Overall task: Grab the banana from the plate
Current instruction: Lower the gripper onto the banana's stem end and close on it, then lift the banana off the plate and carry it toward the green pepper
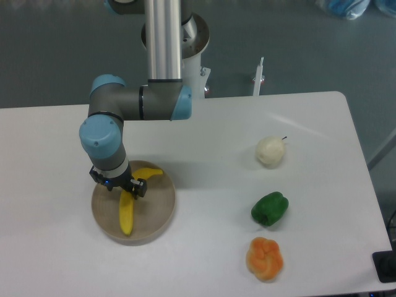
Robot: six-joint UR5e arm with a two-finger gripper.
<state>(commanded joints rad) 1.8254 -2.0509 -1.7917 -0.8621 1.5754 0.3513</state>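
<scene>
The bright yellow banana (127, 213) lies on the round beige-tan plate (158, 213) at the front left of the white table. It curves from the plate's upper edge down toward its front. My gripper (124, 187) hangs straight down over the plate, right at the banana's upper middle. Its dark fingers (140, 187) sit on either side of the banana. The wrist hides the fingertips, so I cannot tell whether they press on the fruit.
A pale whitish pear-like fruit (271, 151), a green pepper (270, 208) and a lumpy orange fruit (265, 258) stand at the right side of the table. The arm's base column (164, 37) rises at the back edge.
</scene>
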